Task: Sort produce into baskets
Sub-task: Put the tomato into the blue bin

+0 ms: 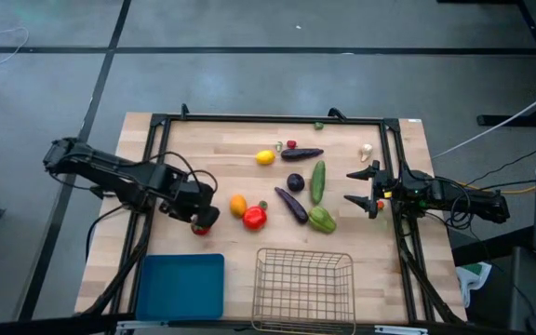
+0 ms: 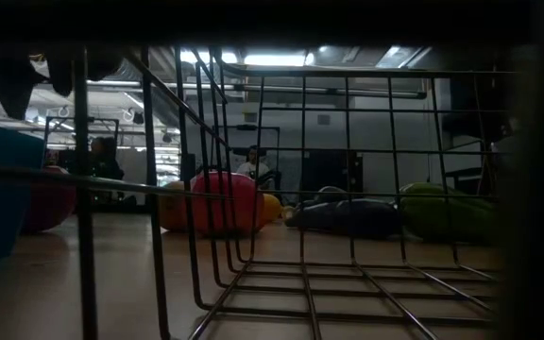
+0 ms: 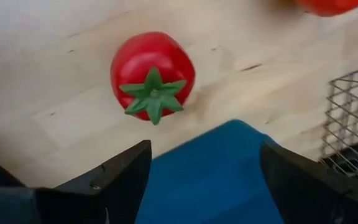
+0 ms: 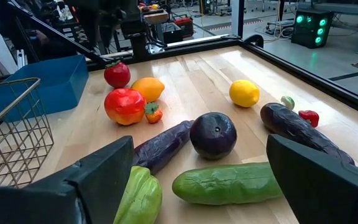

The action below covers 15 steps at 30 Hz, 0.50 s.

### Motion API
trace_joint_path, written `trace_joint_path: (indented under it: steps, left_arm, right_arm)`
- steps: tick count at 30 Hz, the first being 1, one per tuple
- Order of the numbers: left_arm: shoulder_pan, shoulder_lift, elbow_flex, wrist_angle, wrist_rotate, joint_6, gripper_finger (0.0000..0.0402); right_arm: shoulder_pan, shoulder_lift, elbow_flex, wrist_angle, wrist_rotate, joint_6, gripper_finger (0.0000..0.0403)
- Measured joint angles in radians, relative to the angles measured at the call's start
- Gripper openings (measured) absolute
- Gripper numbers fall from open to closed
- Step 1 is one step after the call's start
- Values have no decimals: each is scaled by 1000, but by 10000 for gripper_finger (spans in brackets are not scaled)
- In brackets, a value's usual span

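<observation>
A red tomato (image 3: 153, 74) with a green calyx lies on the wooden table, just past the blue tray's far right corner (image 3: 229, 134). My left gripper (image 1: 199, 216) hovers over it, open and empty; in its wrist view (image 3: 207, 171) the tomato sits beyond the fingers, apart from them. My right gripper (image 1: 363, 188) is open and empty at the table's right side, facing the produce (image 4: 197, 183). An orange fruit (image 1: 238, 205), a red pepper (image 1: 254, 218), a lemon (image 1: 265, 157), a round eggplant (image 1: 295, 181), a cucumber (image 1: 317, 180), a long eggplant (image 1: 291, 205) and a green pepper (image 1: 321, 220) lie mid-table.
The blue tray (image 1: 182, 286) stands at the near left and the wire basket (image 1: 303, 288) at the near middle. A second long eggplant (image 1: 301, 154), a small red piece (image 1: 291, 144) and white garlic (image 1: 366, 151) lie near the far edge. A black frame (image 1: 156, 167) borders the table.
</observation>
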Motion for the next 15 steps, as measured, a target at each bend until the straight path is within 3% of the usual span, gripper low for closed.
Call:
trace_joint_path:
  steps: [15]
  left_arm:
    - [-3, 36, -31, -26, -166, 28, 293]
  right_arm:
    - [0, 0, 0, 0, 0, 0, 365]
